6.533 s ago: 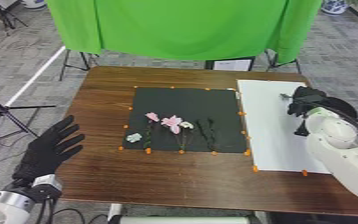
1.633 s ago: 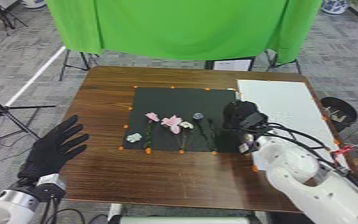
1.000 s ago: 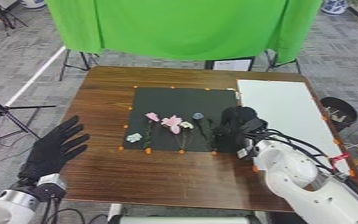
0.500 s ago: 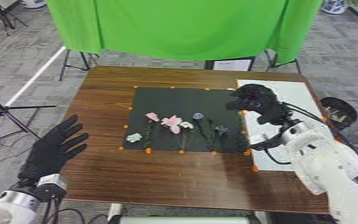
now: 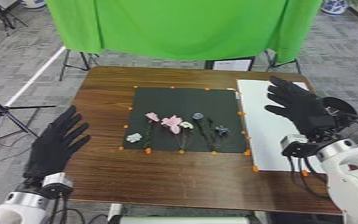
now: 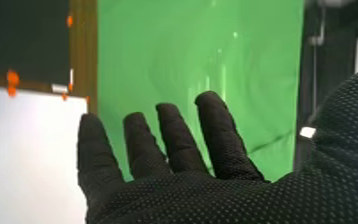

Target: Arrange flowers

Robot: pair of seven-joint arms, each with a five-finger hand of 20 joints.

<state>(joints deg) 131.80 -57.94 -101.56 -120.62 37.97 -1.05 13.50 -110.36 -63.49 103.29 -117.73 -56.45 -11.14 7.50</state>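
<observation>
Flowers lie on the black mat (image 5: 189,100) in the head view: a white bloom (image 5: 134,137) at its lower left, then a pink flower (image 5: 151,116), a larger pink flower (image 5: 172,123), a small white flower (image 5: 186,125), a bluish flower (image 5: 198,116) and a grey-blue flower (image 5: 222,130) toward the right. My right hand (image 5: 302,106) is open above the white board, apart from the flowers. In the right wrist view my right hand (image 6: 193,195) has its fingers spread, holding nothing. My left hand (image 5: 53,147) is open by the table's left edge.
The white board (image 5: 269,130) lies right of the mat on the brown table (image 5: 158,180). Orange markers line both. A dark round container (image 5: 337,106) stands beyond the table's right edge, close to my right hand. A green cloth (image 5: 184,30) hangs behind the table.
My right hand has moved from the mat's right side out over the white board and opened. The grey-blue flower now lies on the mat. My left hand has barely shifted.
</observation>
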